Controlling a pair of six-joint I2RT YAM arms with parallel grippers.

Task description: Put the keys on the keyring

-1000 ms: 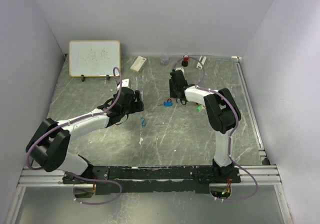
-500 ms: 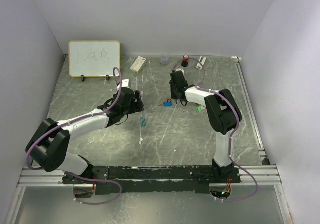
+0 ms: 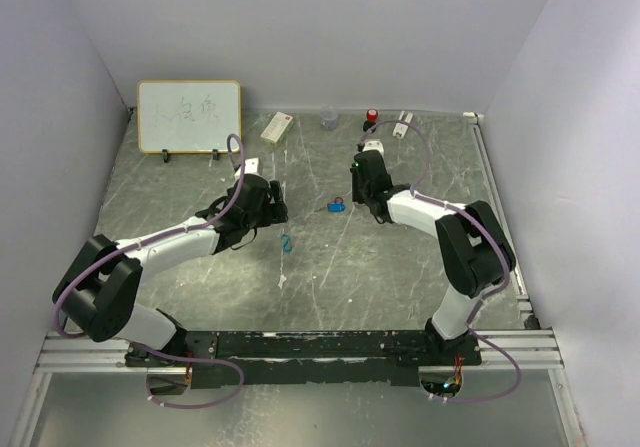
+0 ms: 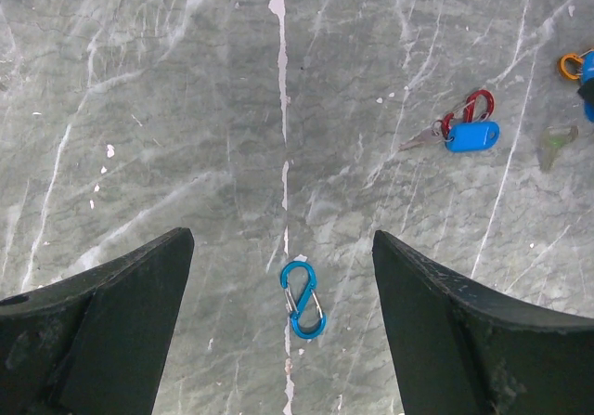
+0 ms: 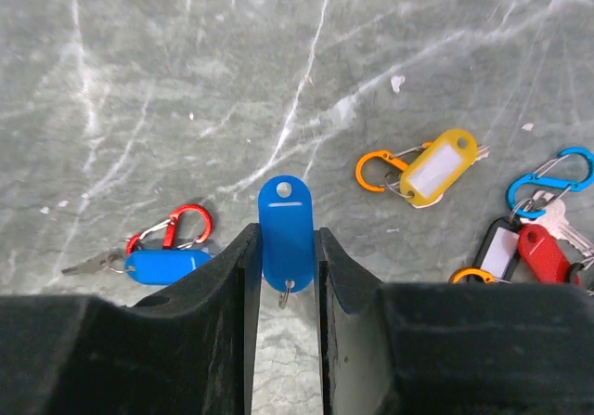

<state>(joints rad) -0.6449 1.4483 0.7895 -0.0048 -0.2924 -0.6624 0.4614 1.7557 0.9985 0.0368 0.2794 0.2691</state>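
Grey veined stone makes up the table (image 3: pixel 330 267) inside a white-walled booth, with a whiteboard (image 3: pixel 188 115) propped toward 11 o'clock and a small box (image 3: pixel 277 127) near 12. The right gripper (image 5: pixel 286 237) is clamped on the narrow side edges of a blue-tagged key (image 5: pixel 286 213). The tag stands upright between the jaws and its metal end shows at its lower end between them, which I judge leaves the ring end free to feed onto a clip. The left gripper (image 4: pixel 283 248) hangs with its jaws wide apart, holding nothing, over a blue clip (image 4: pixel 303 299) lying flat on the stone, probably the keyring it is meant to steady. At 8 o'clock from the held tag lies a second blue tag on a red clip (image 5: pixel 172 252). At 2 o'clock a yellow tag (image 5: pixel 432 169) sits on an orange clip, and at 4 o'clock a red tag (image 5: pixel 543 252) is bunched with other clips. The red clip lies between the two arms and could snag a low crossing.
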